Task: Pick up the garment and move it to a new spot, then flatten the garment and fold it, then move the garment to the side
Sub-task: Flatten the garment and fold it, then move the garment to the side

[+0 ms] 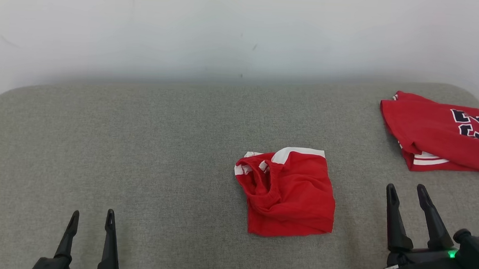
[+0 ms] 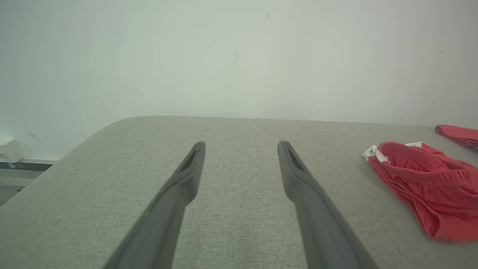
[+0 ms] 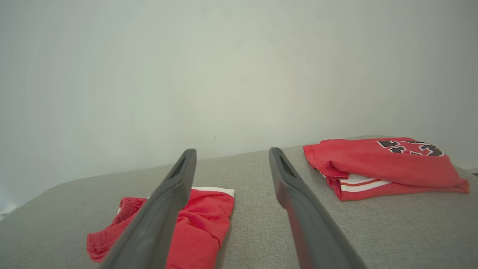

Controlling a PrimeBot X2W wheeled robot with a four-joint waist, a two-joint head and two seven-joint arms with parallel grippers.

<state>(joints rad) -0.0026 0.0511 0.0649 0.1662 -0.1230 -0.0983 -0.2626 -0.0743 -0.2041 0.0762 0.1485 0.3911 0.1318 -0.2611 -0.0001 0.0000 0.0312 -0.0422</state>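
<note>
A red garment with white trim [image 1: 291, 194], loosely bunched with its waistband open toward the left, lies on the grey fabric surface [image 1: 140, 145] a little right of centre. It shows in the left wrist view [image 2: 429, 186] at the right, and in the right wrist view [image 3: 201, 216] at the lower left. My left gripper [image 1: 92, 212] stands open and empty near the front edge, well left of the garment [image 2: 242, 144]. My right gripper [image 1: 405, 186] is open and empty just right of the garment, apart from it [image 3: 232, 150].
A folded red jersey with dark numerals [image 1: 432, 128] lies at the far right corner of the surface, also seen in the wrist views [image 3: 373, 160] [image 2: 457, 133]. A pale wall [image 1: 244, 36] rises behind the surface. The surface's left corner is rounded.
</note>
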